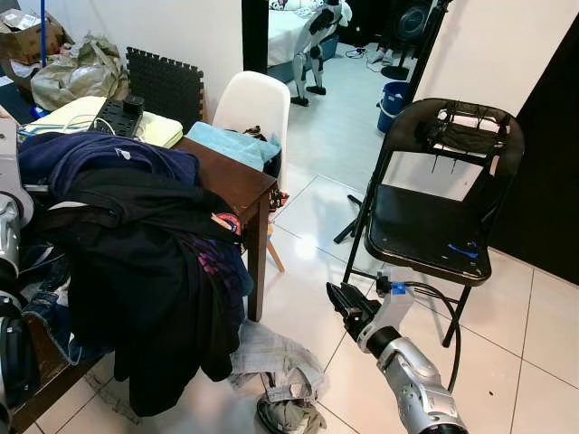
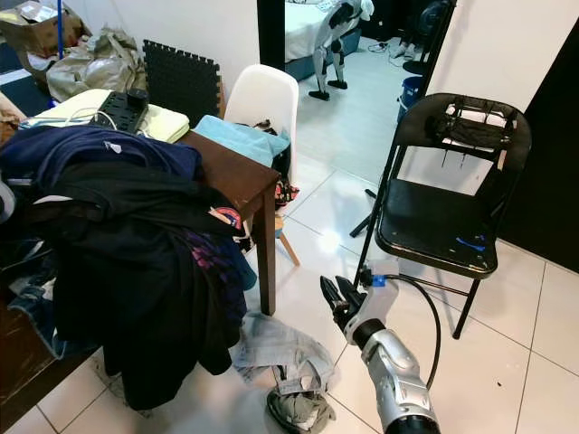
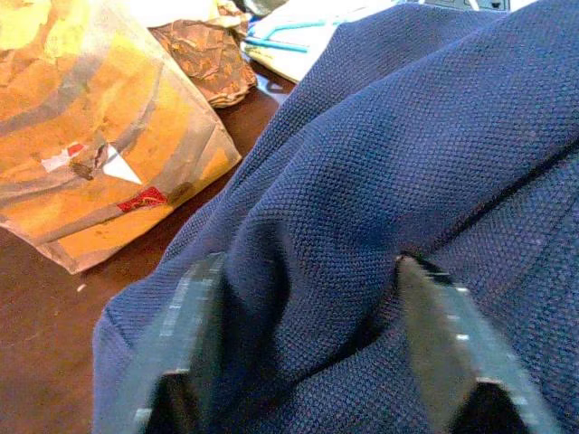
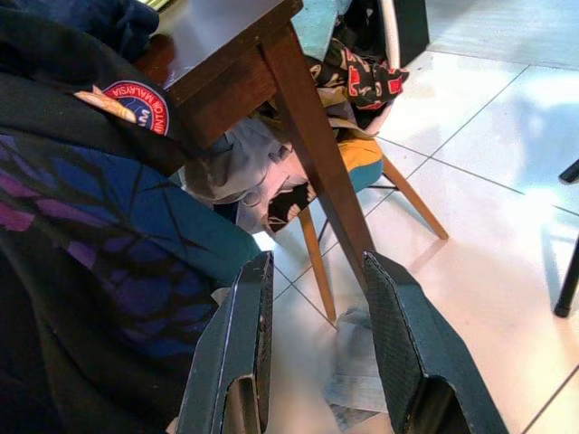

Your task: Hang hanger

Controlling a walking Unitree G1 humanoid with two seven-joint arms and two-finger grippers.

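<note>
Clothes (image 1: 136, 244) heap over the table (image 1: 237, 184). Left end effector (image 3: 308, 353) straddles navy fabric (image 3: 407, 163), fingers apart. Right end effector (image 1: 342, 298) hovers open above the floor (image 1: 308, 226), near a black folding chair (image 1: 434, 208).

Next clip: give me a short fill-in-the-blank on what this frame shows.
1. The dark pile of clothes hangs over the edge of the brown wooden ____.
2. The black folding chair stands on the robot's ____ side.
3. The left gripper has its fingers open around ____ blue fabric.
4. The right gripper hovers over the white tiled ____.

Missing words: table; right; navy; floor
</note>
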